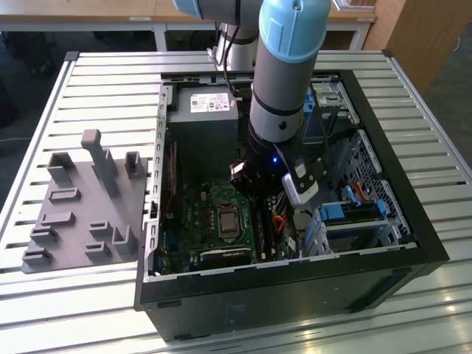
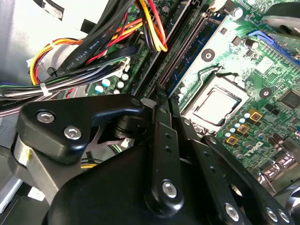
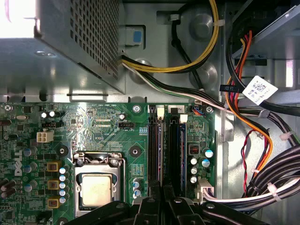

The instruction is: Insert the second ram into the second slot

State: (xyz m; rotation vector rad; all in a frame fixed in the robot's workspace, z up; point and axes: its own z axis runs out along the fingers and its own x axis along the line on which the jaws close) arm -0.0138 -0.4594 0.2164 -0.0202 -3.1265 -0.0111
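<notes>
The second ram (image 3: 161, 150) is a thin blue stick standing on edge along the black memory slots (image 3: 153, 150) of the green motherboard (image 3: 93, 126). My gripper (image 3: 161, 191) sits over the stick's near end. Its black fingers (image 3: 151, 202) are drawn almost together, with the stick's edge running in between them. Another blue stick (image 3: 183, 150) stands in a slot further over. In the second wrist view the gripper (image 2: 161, 99) narrows to a point right at the end of the slots (image 2: 183, 49). In the exterior view the arm (image 1: 284, 96) reaches down into the open computer case (image 1: 295, 287).
The grey power supply (image 3: 61, 42) and the processor socket (image 3: 96, 187) flank the slots. Thick cable bundles (image 3: 262, 140) hang close on the other side, also in the second wrist view (image 2: 93, 42). A grey fixture plate (image 1: 85, 203) lies at the exterior view's left.
</notes>
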